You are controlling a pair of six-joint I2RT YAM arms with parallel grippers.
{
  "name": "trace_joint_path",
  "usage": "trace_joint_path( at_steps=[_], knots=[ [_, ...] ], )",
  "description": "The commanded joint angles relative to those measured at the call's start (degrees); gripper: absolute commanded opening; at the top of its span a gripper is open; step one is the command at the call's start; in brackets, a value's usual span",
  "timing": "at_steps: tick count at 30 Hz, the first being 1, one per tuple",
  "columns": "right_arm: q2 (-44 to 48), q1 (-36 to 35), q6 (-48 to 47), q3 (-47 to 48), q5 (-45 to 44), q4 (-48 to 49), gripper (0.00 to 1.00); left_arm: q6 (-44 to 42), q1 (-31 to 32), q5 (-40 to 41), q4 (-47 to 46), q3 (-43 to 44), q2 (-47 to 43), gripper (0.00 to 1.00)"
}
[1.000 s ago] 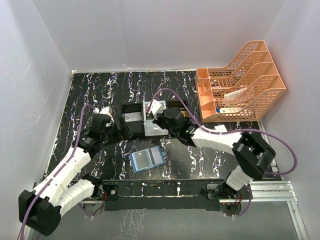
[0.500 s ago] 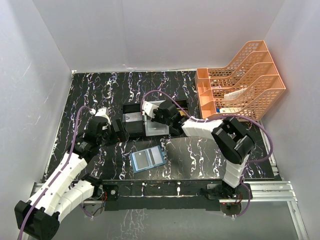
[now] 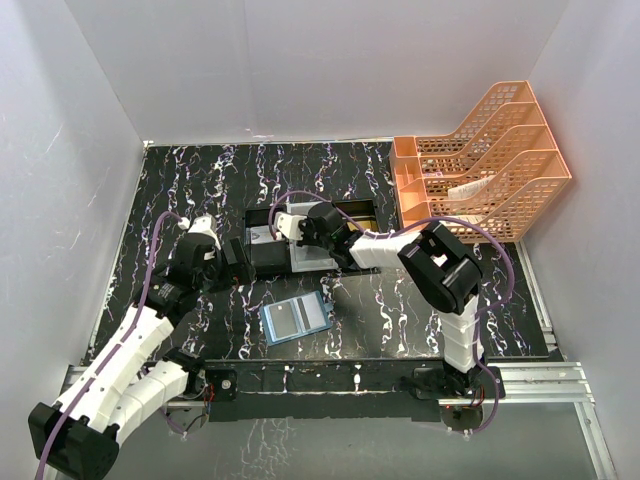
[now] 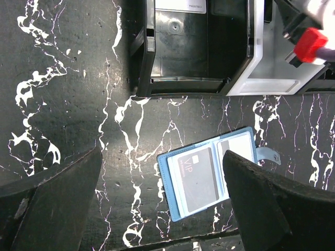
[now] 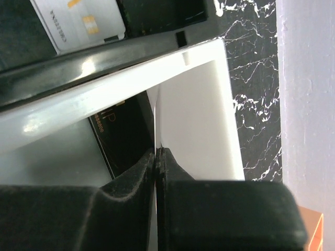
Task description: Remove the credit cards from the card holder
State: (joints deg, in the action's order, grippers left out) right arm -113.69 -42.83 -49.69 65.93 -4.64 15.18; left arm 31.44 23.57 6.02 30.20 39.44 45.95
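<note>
While a dark VIP card (image 4: 196, 175) and a paler card (image 4: 238, 149) lie in the pockets of the open blue card holder (image 4: 169, 183), I judge the job to be roughly half done. A silver-grey card (image 5: 78, 23) rests in a black compartment of the three-compartment tray (image 4: 148, 52). A dark card with gold lettering (image 5: 118, 141) sits in the white compartment. My right fingers (image 5: 141, 178) are pressed together on a thin held card (image 5: 156, 125), seen edge-on over that white compartment; I cannot tell its colour. My left fingers (image 4: 261, 204) are spread wide apart, empty, hanging to the left of the holder, which lies flat on the counter (image 3: 200, 190) just in front of the tray. The tray walls crowd the right fingers closely. Bare counter flanks the holder, and the orange file rack (image 3: 480, 170) stands well apart.
</note>
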Motion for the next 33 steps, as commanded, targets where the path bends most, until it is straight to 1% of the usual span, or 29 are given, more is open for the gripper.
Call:
trace_joint_path(
  at_steps=[1, 6, 13, 20, 24, 26, 30, 32, 33],
  knots=[
    [-0.27, 0.31, -3.08, 2.11, -0.74, 2.86, 0.08, -0.87, -0.24, 0.79, 1.35, 2.09, -1.56, 0.99],
    [0.66, 0.34, -2.47, 0.6, 0.6, 3.56, 0.24, -0.65, -0.28, 0.02, 0.85, 1.43, -1.96, 0.99],
    [1.35, 0.38, -0.05, 1.49, 3.94, 1.78, 0.36, -1.29, -0.28, -3.05, -0.15, 1.3, -0.27, 0.99],
    [2.09, 0.53, 1.88, 2.1, 5.9, 0.0, 0.44, -1.34, -0.28, -4.47, -0.51, 1.11, 0.8, 0.99],
    [3.47, 0.65, 4.1, 1.8, 7.04, 0.77, 0.46, -0.6, -0.28, -6.88, -1.09, 0.6, 1.13, 0.99],
    [5.26, 0.86, 6.7, 0.84, 8.01, 3.22, 0.46, 0.44, -0.28, -8.34, -1.67, 0.09, 1.07, 0.99],
    [11.11, 1.36, 17.28, -1.97, 10.96, 9.74, 0.48, 2.64, -0.28, -13.9, -4.25, -1.53, 0.71, 0.99],
    [15.43, 1.62, 24.24, -5.03, 9.2, 14.57, 0.52, 3.66, -0.28, -16.29, -5.05, -1.88, 0.67, 0.99],
    [17.75, 1.65, 28.25, -6.95, 7.3, 16.58, 0.56, 4.35, -0.28, -17.06, -5.44, -2.4, 0.71, 0.99]
  ],
)
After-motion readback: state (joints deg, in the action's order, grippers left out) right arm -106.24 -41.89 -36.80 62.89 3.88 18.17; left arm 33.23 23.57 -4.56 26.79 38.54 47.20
